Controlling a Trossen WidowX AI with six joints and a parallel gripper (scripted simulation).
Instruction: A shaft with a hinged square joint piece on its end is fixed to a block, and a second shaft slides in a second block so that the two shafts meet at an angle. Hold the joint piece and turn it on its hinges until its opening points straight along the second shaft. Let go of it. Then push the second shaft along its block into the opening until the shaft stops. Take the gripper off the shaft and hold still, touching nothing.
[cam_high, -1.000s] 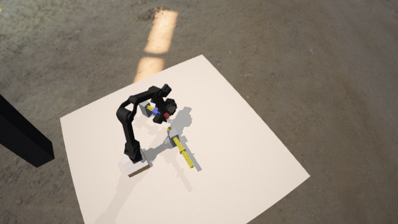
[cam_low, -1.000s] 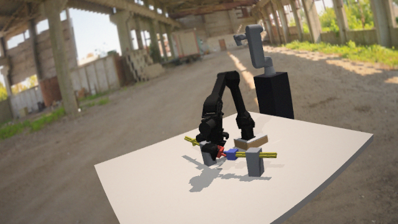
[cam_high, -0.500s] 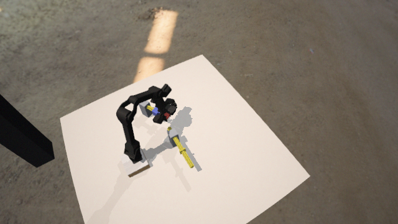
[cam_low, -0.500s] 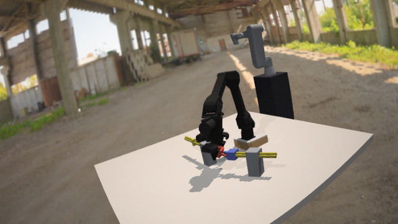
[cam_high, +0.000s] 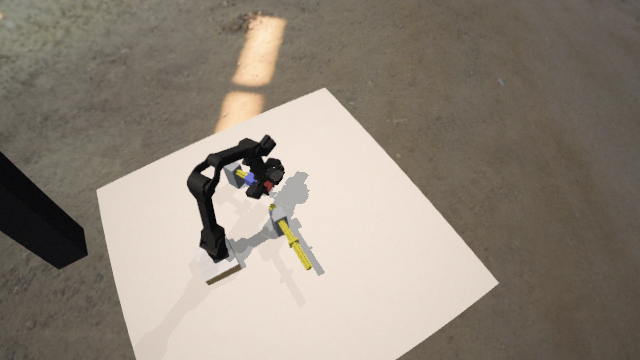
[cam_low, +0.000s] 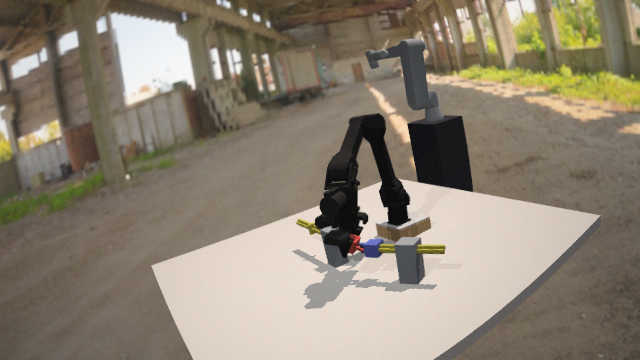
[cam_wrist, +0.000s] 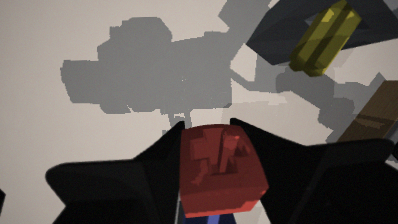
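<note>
My gripper (cam_wrist: 207, 124) is shut on the red joint piece (cam_high: 269, 185) (cam_low: 354, 243) (cam_wrist: 200, 197), one finger on each side. A cross-shaped opening shows in its face in the wrist view. A blue part (cam_high: 250, 179) (cam_low: 372, 248) links it to the first yellow shaft (cam_high: 241, 174) (cam_low: 433, 249), held in a grey block (cam_high: 233, 177) (cam_low: 409, 262). The second yellow shaft (cam_high: 301, 253) (cam_wrist: 327, 40) passes through another grey block (cam_high: 278, 221) (cam_wrist: 270, 42). Its near end is apart from the joint piece, up and right of it in the wrist view. The exact angle between opening and shaft is hard to tell.
The arm's base (cam_high: 224, 272) (cam_low: 404, 228) stands on the white table (cam_high: 400, 250) (cam_low: 240, 300), beside the blocks. The second shaft has a collar (cam_high: 294, 241) and sticks out beyond its block. A grey arm on a black pedestal (cam_low: 440, 155) stands behind the table.
</note>
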